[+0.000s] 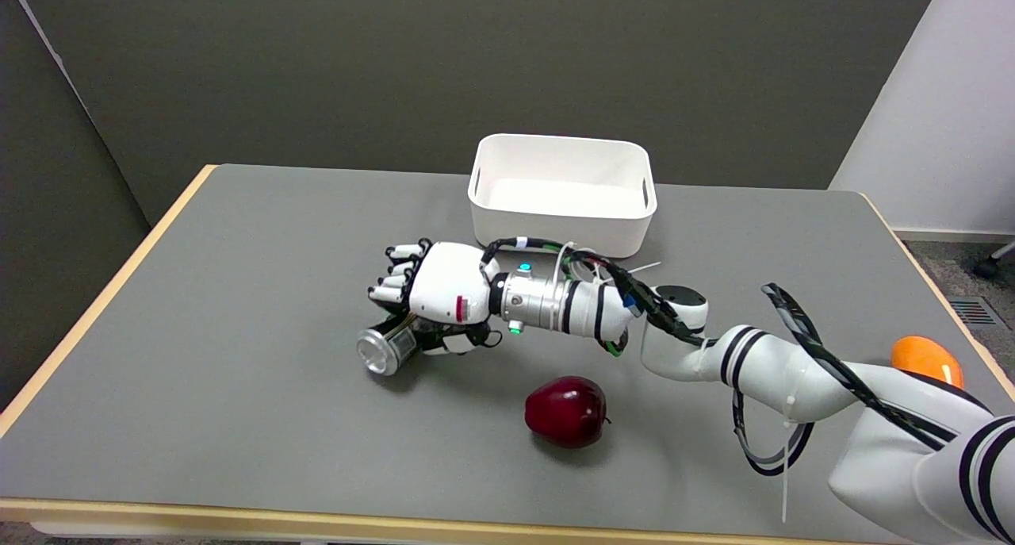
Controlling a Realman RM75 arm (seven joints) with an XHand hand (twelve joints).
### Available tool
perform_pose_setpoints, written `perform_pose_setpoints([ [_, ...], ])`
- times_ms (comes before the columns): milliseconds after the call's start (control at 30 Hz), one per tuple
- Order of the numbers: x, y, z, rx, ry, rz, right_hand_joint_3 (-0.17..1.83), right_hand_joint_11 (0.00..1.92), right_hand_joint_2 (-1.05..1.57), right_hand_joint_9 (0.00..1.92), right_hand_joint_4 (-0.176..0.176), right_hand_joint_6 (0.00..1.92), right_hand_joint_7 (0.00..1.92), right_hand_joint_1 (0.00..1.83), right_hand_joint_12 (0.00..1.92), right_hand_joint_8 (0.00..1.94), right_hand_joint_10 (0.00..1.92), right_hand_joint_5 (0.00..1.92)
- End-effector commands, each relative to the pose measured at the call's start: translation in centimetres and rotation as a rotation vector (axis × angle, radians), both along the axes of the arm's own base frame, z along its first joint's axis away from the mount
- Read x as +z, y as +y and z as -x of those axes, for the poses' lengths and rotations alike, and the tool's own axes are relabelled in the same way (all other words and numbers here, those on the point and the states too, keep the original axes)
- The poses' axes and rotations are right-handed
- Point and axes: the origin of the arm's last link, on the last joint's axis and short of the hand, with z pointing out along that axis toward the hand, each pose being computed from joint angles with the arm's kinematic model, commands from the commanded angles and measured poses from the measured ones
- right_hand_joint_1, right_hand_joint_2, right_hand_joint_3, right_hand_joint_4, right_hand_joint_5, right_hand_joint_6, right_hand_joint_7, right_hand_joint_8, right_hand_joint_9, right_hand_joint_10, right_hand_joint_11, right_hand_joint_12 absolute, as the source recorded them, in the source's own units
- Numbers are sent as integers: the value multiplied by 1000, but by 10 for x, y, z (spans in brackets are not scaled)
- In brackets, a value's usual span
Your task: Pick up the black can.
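At frame centre-left, the right hand point(440, 291) covers the tipped black can point(386, 350), a red apple point(566, 411) lying lower right of it.

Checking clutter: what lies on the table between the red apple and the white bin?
In the head view, only the right forearm crosses between the red apple and white bin.

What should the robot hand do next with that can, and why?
Probably lift straight up. The right robot hand already seems wrapped over the tipped black can, whose silver end points toward the camera, and the can still looks low at the table.
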Motion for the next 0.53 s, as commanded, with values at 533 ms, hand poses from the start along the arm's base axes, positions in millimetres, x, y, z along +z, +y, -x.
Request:
perform_pose_setpoints([
  [533, 126, -32, -155, 489, -95, 511, 294, 376, 1128, 704, -119, 1606, 864, 1172, 1413, 1300, 1289, 550],
])
